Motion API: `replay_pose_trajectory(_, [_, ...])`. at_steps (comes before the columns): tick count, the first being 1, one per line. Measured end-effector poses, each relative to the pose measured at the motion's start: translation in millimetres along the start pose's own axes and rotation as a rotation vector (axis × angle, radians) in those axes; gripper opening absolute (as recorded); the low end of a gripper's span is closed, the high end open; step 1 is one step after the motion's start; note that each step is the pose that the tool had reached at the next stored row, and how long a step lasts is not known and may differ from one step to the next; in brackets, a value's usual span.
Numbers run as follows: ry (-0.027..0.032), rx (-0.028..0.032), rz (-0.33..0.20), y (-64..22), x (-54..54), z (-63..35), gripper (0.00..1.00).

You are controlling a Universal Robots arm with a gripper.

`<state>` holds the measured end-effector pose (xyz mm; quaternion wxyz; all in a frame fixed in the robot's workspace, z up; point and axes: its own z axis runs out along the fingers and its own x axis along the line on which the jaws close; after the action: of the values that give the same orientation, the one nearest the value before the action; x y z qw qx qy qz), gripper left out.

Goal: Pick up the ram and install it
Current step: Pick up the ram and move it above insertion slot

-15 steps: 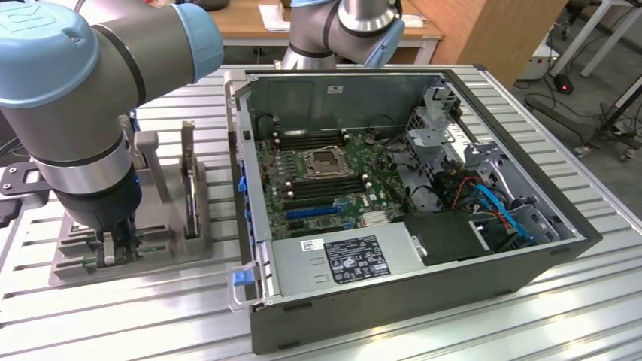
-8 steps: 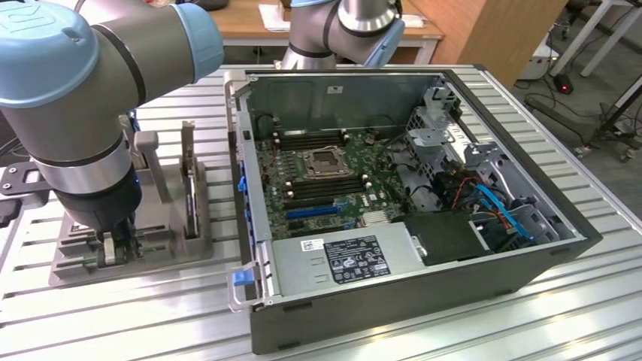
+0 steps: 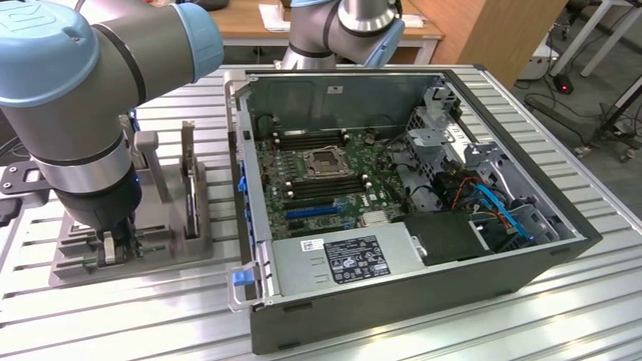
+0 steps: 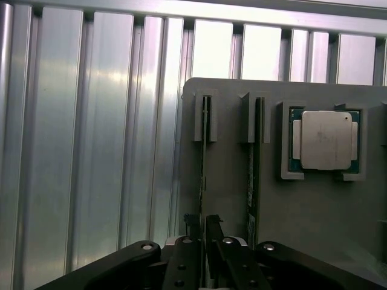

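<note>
Picking step: end effector (image 4: 202, 222) is clamping narrow on the ram (image 4: 204, 175) in holder (image 3: 161, 259), lower left of exterior view; likely needing straight lift

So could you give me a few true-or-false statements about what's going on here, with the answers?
1. The computer case lies open. True.
2. The gripper is reaching into the case. False: it is down at the grey holder beside the case.
3. The gripper is closed on the ram, which stands on edge in the holder. True.
4. The processor chip sits inside the case. False: it lies in a recess of the holder.
</note>
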<state>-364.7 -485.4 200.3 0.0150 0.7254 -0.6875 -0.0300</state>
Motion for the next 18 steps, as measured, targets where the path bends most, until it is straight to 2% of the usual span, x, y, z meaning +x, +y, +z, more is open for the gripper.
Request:
replay_pose_trajectory(6, [0.0,0.0,0.0,0.0,0.0,0.0,0.18])
replay_pose_trajectory(8, [-0.0001,-0.0001,0.0,0.0,0.0,0.0,0.11])
replay_pose_trajectory(18, [0.0,0.0,0.0,0.0,0.0,0.0,0.11])
